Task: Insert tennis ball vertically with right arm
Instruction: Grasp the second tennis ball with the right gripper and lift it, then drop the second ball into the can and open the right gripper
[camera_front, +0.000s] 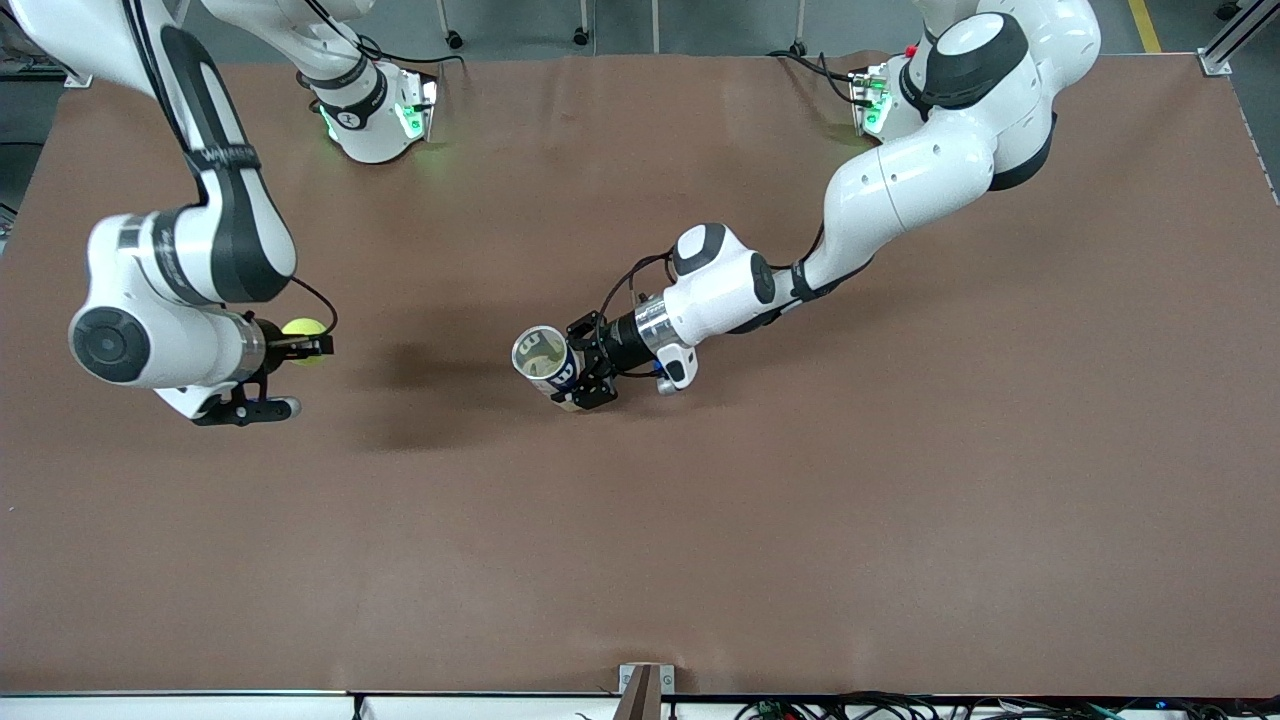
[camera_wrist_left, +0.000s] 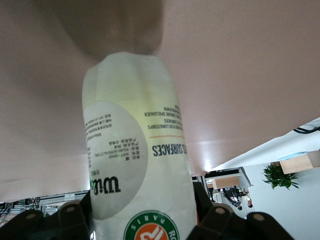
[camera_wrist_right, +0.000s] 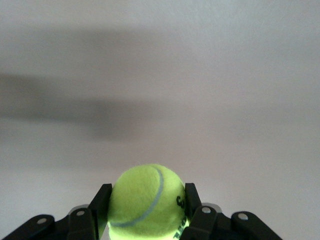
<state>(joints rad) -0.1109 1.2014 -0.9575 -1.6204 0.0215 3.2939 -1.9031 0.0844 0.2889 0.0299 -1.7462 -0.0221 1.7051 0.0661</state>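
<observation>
A yellow-green tennis ball (camera_front: 303, 329) (camera_wrist_right: 146, 200) sits between the two black fingers of my right gripper (camera_front: 308, 345) (camera_wrist_right: 146, 205), which is shut on it above the table toward the right arm's end. My left gripper (camera_front: 578, 366) (camera_wrist_left: 142, 220) is shut on a tall white ball can (camera_front: 545, 360) (camera_wrist_left: 135, 150) with a green and orange logo, near the table's middle. The can's open mouth (camera_front: 536, 350) faces upward, tilted toward the front camera. The ball and the can are well apart.
The brown table (camera_front: 800, 500) spreads wide around both grippers. Both arm bases (camera_front: 380, 120) (camera_front: 880, 100) stand along its edge farthest from the front camera. A small bracket (camera_front: 640, 690) sits at the nearest edge.
</observation>
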